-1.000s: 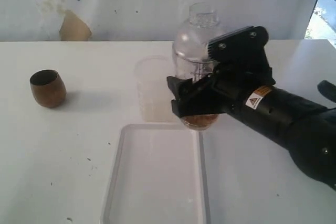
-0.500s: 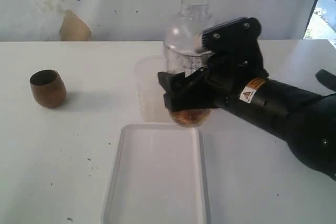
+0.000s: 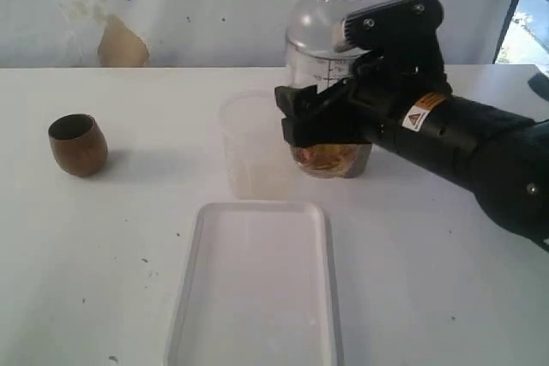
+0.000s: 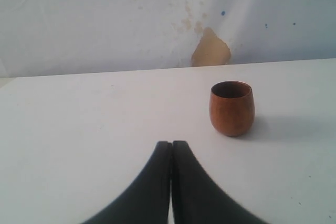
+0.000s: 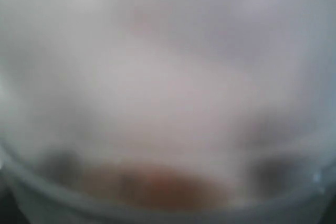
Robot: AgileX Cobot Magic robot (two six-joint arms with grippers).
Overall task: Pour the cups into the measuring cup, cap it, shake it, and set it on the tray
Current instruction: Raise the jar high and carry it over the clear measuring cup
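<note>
One wooden cup (image 3: pixel 78 145), one measuring cup (image 3: pixel 314 47), one tray (image 3: pixel 257 289).

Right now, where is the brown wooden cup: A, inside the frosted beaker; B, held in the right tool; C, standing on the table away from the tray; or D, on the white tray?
C: the wooden cup stands upright on the table, apart from the tray, with nothing touching it.

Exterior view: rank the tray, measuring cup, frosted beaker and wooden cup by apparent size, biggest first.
1. tray, largest, though it is also nearest the camera
2. measuring cup, capped and partly hidden
3. frosted beaker
4. wooden cup, smallest
</note>
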